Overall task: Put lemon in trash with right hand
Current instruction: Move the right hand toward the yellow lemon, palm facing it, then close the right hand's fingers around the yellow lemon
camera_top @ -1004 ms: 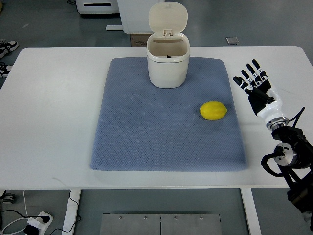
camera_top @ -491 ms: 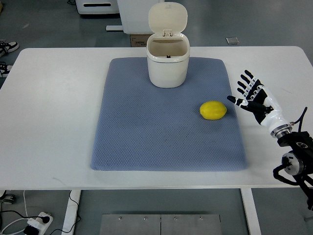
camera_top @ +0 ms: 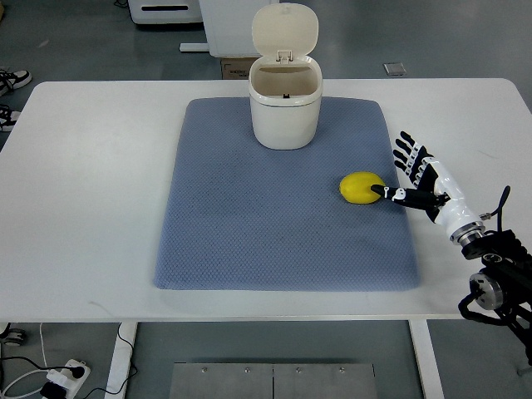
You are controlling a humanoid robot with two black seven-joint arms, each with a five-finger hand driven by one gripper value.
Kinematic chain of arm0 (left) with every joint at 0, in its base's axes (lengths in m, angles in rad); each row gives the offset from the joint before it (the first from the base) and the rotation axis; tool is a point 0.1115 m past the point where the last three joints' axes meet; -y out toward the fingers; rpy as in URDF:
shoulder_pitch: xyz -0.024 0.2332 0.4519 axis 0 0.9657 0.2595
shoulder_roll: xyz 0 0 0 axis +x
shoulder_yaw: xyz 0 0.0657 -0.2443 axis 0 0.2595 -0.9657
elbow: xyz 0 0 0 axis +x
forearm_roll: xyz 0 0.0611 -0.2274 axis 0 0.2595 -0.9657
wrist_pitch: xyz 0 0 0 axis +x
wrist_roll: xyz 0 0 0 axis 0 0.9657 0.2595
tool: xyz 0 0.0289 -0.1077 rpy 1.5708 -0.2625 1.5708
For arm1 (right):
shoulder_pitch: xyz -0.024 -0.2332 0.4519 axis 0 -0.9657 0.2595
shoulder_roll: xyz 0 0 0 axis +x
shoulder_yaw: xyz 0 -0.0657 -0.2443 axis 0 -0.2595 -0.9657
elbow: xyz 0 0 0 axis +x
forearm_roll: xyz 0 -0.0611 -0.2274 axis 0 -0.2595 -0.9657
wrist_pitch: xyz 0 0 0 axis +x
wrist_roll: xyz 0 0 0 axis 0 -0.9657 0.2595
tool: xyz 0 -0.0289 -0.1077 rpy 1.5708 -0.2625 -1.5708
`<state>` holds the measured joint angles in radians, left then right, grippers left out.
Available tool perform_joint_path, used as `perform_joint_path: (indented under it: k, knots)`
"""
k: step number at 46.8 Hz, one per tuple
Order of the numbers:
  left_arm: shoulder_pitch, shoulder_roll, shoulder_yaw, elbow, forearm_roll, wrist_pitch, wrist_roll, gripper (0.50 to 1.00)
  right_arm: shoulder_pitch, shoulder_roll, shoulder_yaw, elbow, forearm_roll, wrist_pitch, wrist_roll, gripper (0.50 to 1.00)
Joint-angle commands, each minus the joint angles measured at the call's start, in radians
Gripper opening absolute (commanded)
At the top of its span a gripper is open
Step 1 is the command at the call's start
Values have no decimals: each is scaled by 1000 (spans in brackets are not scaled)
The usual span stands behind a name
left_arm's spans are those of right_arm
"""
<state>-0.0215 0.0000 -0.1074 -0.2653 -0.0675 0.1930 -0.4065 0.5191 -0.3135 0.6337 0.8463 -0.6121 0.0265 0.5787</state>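
1. Lemon (camera_top: 362, 188) lies on the blue mat (camera_top: 249, 241), right side, approx. level w/ the mat's middle, well apart from the bin (camera_top: 285, 104) at the mat's far edge.
2. Right hand (camera_top: 418, 181) sits just right of the lemon, fingers spread, holding nothing. Thumb tip looks to be touching or nearly touching the lemon's right end; can't tell which. Other fingers fan out away from the fruit.
3. Left hand not visible.
4. Handling, my guess: lemon is light to moderate wt, firm w/ slight give, not fragile. Skin looks smooth and a bit glossy, so could be slippery against hard finger pads. Oval shape means it'll roll if nudged from one side only.
5. Where to grip: across the short axis at the fat middle, thumb one side, fingers opposite. The tapered ends are poor spots; fruit would likely squirt out.
6. Mat is a soft-looking fabric w/ a fine dimpled weave, rounded corners; prob. gives some friction and damps rolling.
7. Bin is cream plastic, rounded-square body, smooth walls. Flip lid (camera_top: 285, 29) stands upright at the back, so the mouth is open; inside looks dark, contents unclear.
8. Table (camera_top: 91, 166) is plain white, hard, flat, matte.
9. Risk: a push from the thumb alone could shove the lemon left across the mat before the fingers close.
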Motion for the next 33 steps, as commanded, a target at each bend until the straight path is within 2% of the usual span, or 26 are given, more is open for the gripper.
perform_joint_path:
  k: [1,21,33]
  knots:
    - [0,0,0,0,0,-1,0,1000,2,2,-15,0,0,-2,7,995]
    - [0,0,0,0,0,0,0,1000,-1,8,-74,-1,0,-5,32,987]
    - [0,0,0,0,0,0,0,1000,-2,28,-109,-16,0,-51,32,983]
